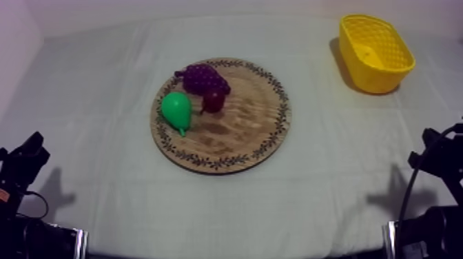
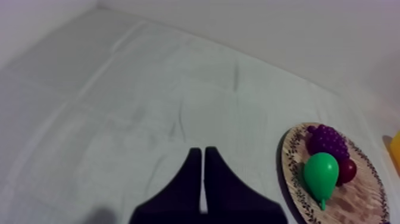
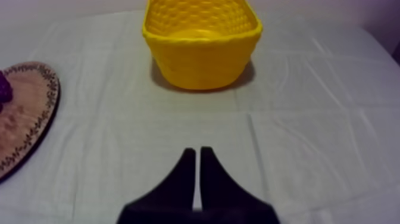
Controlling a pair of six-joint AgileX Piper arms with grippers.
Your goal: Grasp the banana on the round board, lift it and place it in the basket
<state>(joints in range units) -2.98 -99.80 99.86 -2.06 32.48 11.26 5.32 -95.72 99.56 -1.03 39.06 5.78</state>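
Note:
The round wooden board (image 1: 241, 127) lies at the table's middle with a green pear (image 1: 177, 109), purple grapes (image 1: 202, 77) and a small red fruit (image 1: 214, 101) on its left part. I see no banana on it. The yellow basket (image 1: 372, 76) stands at the far right; a pale yellow shape (image 1: 368, 54) lies inside it, and I cannot tell what it is. My left gripper (image 2: 200, 150) is shut on nothing over bare cloth, left of the board (image 2: 357, 202). My right gripper (image 3: 197, 150) is shut on nothing, in front of the basket (image 3: 202, 59).
Both arms rest low at the near corners, the left gripper (image 1: 31, 148) and right gripper (image 1: 430, 148) well apart from the board. Grey-white cloth stretches between board and basket. A wall runs along the far and left sides.

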